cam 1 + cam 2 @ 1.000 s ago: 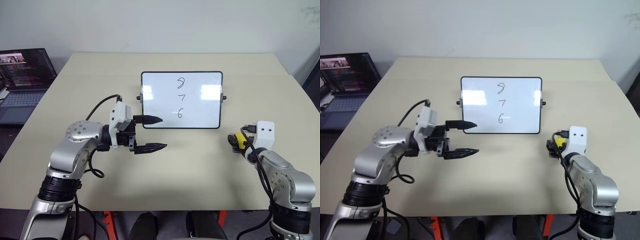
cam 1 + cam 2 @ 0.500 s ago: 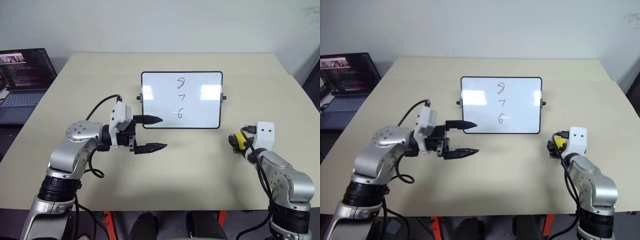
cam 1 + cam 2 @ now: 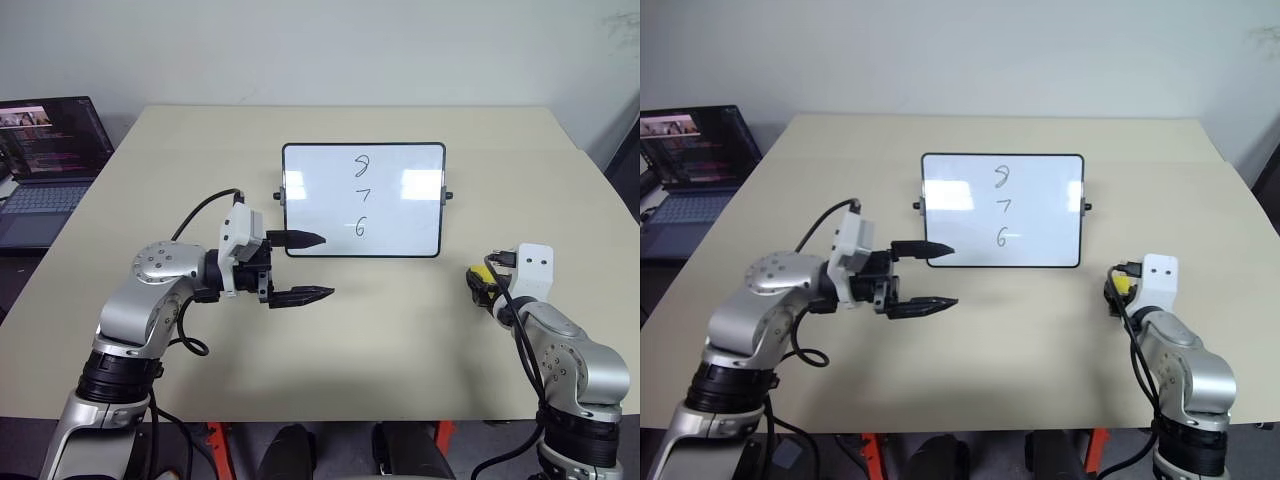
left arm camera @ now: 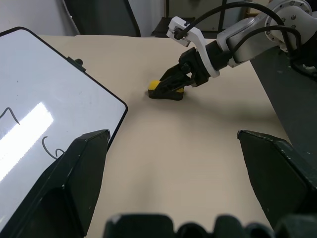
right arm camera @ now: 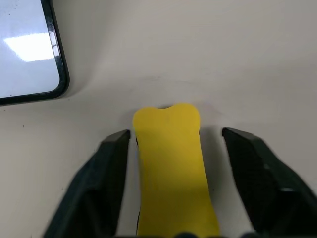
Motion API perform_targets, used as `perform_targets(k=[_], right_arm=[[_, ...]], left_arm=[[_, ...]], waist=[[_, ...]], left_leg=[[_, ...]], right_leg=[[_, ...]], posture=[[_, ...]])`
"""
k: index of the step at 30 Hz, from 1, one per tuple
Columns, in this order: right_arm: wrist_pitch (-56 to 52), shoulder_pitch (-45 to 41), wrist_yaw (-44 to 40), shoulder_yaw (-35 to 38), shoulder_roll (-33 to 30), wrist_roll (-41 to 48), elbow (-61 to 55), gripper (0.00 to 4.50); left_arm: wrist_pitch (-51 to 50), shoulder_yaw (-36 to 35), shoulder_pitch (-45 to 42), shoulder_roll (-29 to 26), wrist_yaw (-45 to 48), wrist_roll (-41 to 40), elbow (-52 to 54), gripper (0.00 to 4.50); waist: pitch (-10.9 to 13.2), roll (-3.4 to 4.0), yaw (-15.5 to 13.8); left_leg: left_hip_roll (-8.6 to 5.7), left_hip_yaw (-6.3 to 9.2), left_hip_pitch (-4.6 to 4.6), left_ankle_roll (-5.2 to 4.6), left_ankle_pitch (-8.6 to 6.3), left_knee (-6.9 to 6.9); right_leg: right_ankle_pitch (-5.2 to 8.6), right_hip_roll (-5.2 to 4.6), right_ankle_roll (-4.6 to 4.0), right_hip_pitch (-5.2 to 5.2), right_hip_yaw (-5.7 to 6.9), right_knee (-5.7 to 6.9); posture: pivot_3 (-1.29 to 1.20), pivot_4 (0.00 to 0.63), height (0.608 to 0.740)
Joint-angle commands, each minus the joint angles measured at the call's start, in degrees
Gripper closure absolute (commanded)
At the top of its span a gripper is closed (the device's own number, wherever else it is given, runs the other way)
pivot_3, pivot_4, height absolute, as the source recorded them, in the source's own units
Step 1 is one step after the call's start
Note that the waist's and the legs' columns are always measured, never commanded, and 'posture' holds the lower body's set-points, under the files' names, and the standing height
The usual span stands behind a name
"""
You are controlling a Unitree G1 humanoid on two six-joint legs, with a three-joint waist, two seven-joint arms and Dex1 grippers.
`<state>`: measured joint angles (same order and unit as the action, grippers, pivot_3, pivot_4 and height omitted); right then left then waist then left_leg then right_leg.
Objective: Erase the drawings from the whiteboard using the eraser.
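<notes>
The small white glossy whiteboard, with its thin black frame, rounded corners and black side knobs, stands leaning back at the centre of the head view. The drawings, three thin black marker digits reading 8, 7 and 6, run down in a column just right of the board's middle. Glare patches sit on either side of them.

The small yellow block eraser with a black underside lies flat on the table at the lower right of the frame, apart from the board's lower right corner. The right gripper is lowered over it, with its two black fingers straddling the block. One finger is close against the eraser's side. A strip of table shows between the other finger and the block, so the jaws stand partly apart and are not pinching it.

The left gripper hangs left of centre with its fingers spread wide and nothing between them. Its upper fingertip overlaps the board's lower left corner in the picture. A black cable loops up from that wrist.

Everything rests on a pale beige, matte table. At the upper left edge an open dark laptop with a lit screen sits beside the table. A plain light wall fills the top of the frame.
</notes>
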<state>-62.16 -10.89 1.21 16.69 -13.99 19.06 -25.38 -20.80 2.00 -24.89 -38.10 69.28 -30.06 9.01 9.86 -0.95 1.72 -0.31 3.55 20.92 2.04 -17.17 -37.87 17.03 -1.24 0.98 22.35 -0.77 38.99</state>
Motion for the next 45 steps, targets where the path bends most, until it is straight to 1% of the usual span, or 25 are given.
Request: perform_targets(k=[1,3,4,15,26,30,36,39,45], right_arm=[[1.01,-0.65,-0.07,0.85,-0.04,-0.32,-1.32,2.83],[1.05,-0.55,-0.09,0.84,-0.05,-0.33,-1.37,3.36],[1.07,-0.53,-0.10,0.82,-0.02,-0.33,-1.35,3.40],[0.93,-0.50,0.11,0.57,-0.01,-0.52,-1.66,3.40],[1.94,-3.29,0.07,-0.04,-0.26,-0.53,-2.83,3.40],[3.59,-4.80,-0.71,-1.26,-1.26,-1.15,-2.83,3.40],[6.62,-7.93,-2.71,-3.39,-3.05,-2.40,-1.45,3.40],[8.58,-11.43,-4.07,-4.69,-3.85,-2.91,1.09,3.40],[12.18,-16.92,-5.43,-6.31,-3.90,-3.78,6.04,3.40]], left_arm=[[0.70,-0.68,-0.83,-0.15,-0.12,-0.32,2.10,0.00],[0.79,-0.72,-0.96,-0.18,-0.08,-0.26,1.95,0.00],[0.84,-0.72,-1.02,-0.21,-0.05,-0.20,1.87,0.00],[0.71,-0.85,-0.88,-0.42,-0.01,-0.26,2.05,0.00],[1.34,-1.31,-1.30,-0.42,-1.21,0.80,1.18,0.00],[0.95,-2.15,-1.45,0.41,-4.30,1.43,0.50,0.00],[2.39,-3.20,-1.09,1.98,-12.21,5.31,-1.28,0.00],[2.85,-3.37,1.32,4.56,-18.48,7.56,0.11,0.00],[1.75,-3.72,2.94,8.48,-26.79,9.92,1.87,0.00]], waist=[[0.00,0.00,0.00],[0.00,0.00,0.00],[0.00,0.00,0.00],[0.00,0.00,0.01],[0.00,0.00,0.02],[0.00,0.00,0.04],[0.00,0.00,0.07],[0.01,0.02,0.15],[0.01,0.01,0.05]], left_leg=[[0.00,0.00,0.00,0.00,0.00,0.00],[0.00,0.00,0.00,0.00,0.00,0.00],[0.00,0.00,0.00,0.00,0.00,0.00],[0.00,0.00,0.00,0.00,0.00,0.00],[0.00,0.00,0.00,0.00,0.00,0.00],[0.00,0.00,0.00,0.00,0.00,0.00],[0.00,0.00,0.00,0.00,0.00,0.00],[-0.01,-0.01,0.01,0.00,0.00,0.00],[0.00,-0.02,0.00,0.00,0.00,-0.02]], right_leg=[[0.00,0.00,0.00,0.00,0.00,0.00],[0.00,0.00,0.00,0.00,0.00,0.00],[0.00,0.00,0.00,0.00,0.00,0.00],[0.00,0.00,0.00,0.00,0.00,0.00],[0.00,0.00,0.00,0.00,0.01,0.00],[0.00,0.00,0.00,0.00,0.00,0.00],[0.00,0.00,0.00,0.00,0.00,0.00],[0.00,-0.02,0.00,0.00,-0.01,-0.01],[-0.05,-0.03,0.06,0.01,-0.01,-0.01]], posture=[[0.00,0.150,0.740],[0.00,0.150,0.740],[0.00,0.150,0.740],[0.00,0.150,0.740],[0.00,0.150,0.740],[0.00,0.150,0.740],[0.00,0.150,0.740],[0.00,0.150,0.740],[0.00,0.150,0.740]])
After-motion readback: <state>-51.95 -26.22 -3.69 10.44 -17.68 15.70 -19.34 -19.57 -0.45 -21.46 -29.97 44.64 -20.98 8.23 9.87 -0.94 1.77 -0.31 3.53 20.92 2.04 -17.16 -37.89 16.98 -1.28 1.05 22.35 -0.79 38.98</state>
